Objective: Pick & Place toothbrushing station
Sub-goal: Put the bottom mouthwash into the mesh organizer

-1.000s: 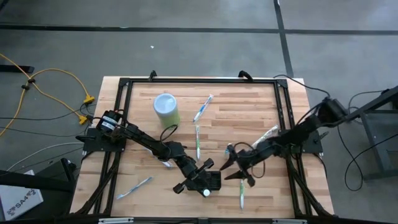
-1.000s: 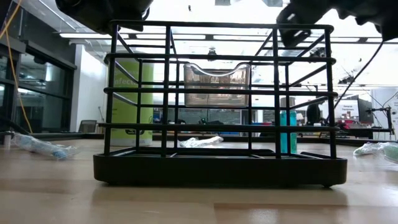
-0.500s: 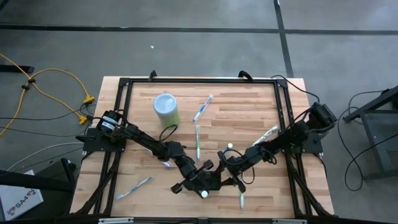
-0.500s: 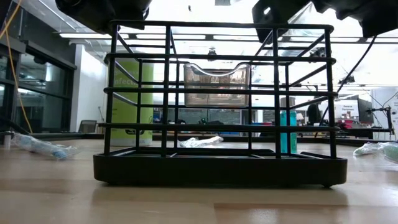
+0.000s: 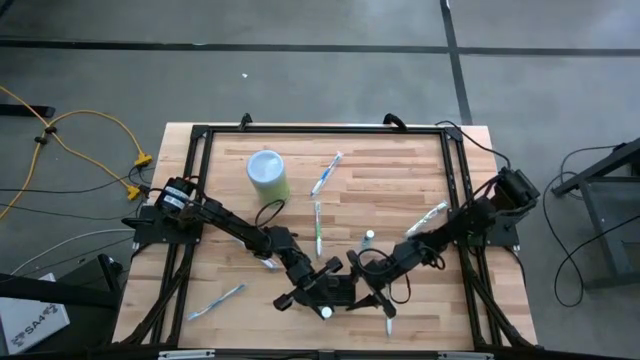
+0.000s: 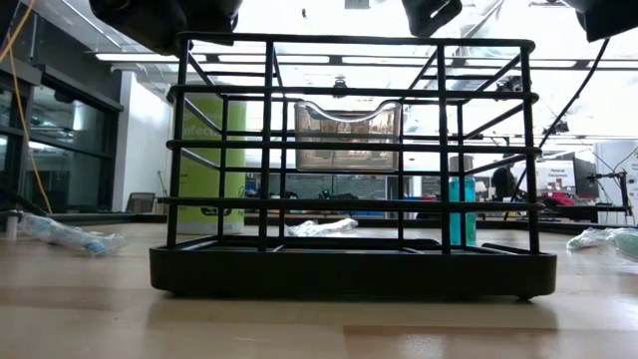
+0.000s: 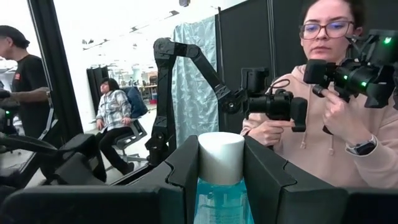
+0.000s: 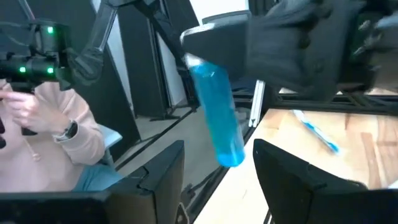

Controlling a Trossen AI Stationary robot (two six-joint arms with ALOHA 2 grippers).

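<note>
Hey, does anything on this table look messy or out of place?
Toothbrushes lie scattered flat across the table, outside the black toothbrushing station, which stands upright. The left gripper holds a blue bottle.

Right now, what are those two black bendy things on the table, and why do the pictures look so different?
They are two robot arms, each ending in a two-finger pincer. One picture looks down from above, one looks across the tabletop, and one comes from a camera on each wrist. On the wooden table lie several toothbrushes, a pale green cylinder and the toothbrushing station, a black wire holder. The left pincer is closed on a blue tube with a white cap. The right pincer is open, holds nothing, and hovers close by.
</note>
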